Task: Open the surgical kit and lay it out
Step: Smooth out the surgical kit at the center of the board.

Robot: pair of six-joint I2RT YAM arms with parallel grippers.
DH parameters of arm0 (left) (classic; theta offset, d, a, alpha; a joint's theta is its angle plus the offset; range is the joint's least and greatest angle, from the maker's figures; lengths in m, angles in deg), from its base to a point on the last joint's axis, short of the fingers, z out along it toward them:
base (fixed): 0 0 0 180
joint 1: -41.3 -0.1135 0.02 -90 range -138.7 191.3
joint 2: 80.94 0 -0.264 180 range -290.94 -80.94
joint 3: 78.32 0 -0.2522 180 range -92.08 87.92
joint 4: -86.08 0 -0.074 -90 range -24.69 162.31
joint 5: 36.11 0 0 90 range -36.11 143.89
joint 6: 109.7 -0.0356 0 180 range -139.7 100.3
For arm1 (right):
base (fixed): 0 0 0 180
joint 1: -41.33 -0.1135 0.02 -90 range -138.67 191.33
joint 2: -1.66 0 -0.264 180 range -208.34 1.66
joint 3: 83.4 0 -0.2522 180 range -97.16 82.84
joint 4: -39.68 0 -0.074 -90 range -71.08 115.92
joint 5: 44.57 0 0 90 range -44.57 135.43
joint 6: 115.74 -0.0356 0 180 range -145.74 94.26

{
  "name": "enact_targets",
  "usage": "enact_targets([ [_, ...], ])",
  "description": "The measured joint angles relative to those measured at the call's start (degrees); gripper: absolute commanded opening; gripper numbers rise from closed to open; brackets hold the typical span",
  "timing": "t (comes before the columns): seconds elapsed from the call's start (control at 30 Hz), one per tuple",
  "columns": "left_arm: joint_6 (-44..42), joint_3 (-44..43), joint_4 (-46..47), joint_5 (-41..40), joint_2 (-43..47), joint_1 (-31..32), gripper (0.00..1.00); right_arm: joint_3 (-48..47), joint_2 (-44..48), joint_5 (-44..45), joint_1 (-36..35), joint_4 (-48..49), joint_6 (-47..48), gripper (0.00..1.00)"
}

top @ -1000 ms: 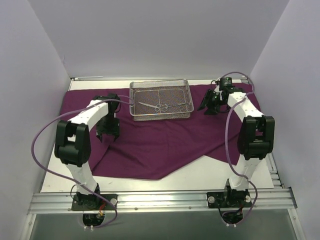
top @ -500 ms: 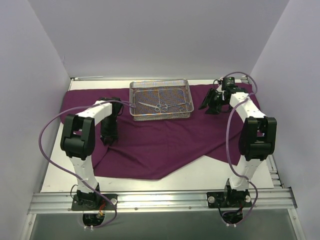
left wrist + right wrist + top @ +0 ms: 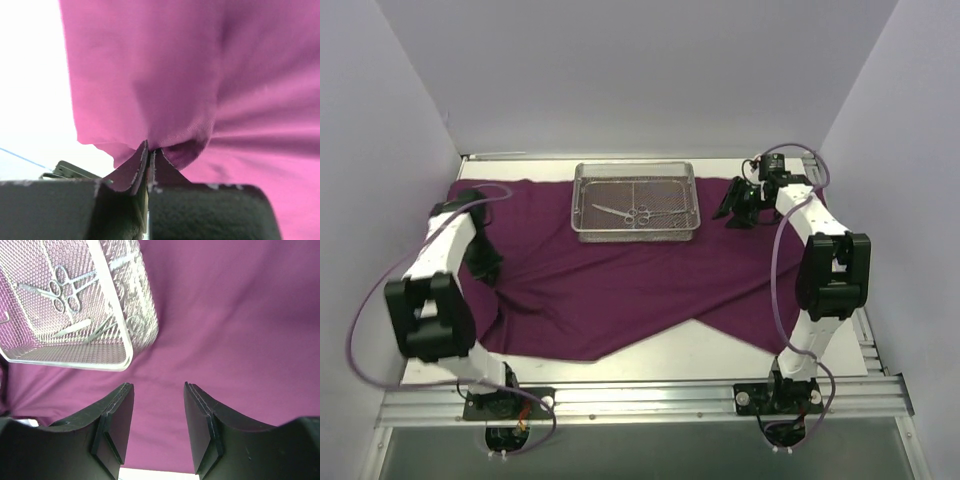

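Left jaws swung outward, pinching cloth [image 3: 620, 290]; right jaws spread; one tray [image 3: 636, 235], several instruments [image 3: 638, 212].

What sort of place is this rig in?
Probably a lab robot test cell, not a clinic: plain white walls box in the table, the left arm and right arm bolt to an aluminium rail, and the purple cloth and wire-mesh tray look staged.
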Motion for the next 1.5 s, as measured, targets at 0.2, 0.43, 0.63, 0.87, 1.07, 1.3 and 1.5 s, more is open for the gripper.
enact_targets([
  [0.2, 2.8, 3.0, -1.1, -0.9, 20.6, -17.4, 0.23, 0.0, -0.6, -0.2, -1.3, 0.0, -0.2, 0.45],
  [0.43, 2.7, 9.3, -0.6, 7.8, 20.1, -18.6, 0.41, 0.2, -3.4, -0.2, -1.7, 0.0, -0.2, 0.45],
  [0.63, 2.1, 8.9, 0.7, 13.1, 11.8, -17.9, 0.56, 3.1, -3.6, -0.2, -1.7, 1.0, -0.3, 0.43],
  [0.87, 2.4, 0.6, 1.0, 12.1, 15.7, -14.1, 0.6, 4.0, -5.9, 0.4, -1.6, 1.3, -0.7, 0.34],
  [1.07, 3.0, 0.7, 0.8, 8.9, 17.5, -11.2, 0.61, 0.4, -11.3, 2.8, -1.2, 1.3, -0.9, 0.19],
  [1.3, 1.9, -5.2, 3.6, 7.6, 9.8, -11.2, 0.15, -2.6, -14.2, 5.8, 1.1, 0.5, -0.9, 0.04],
  [1.5, 1.4, -21.7, 6.7, 9.5, -12.0, -11.3, 0.09, -5.9, -16.6, 5.6, 4.8, 0.3, -1.3, 0.0],
])
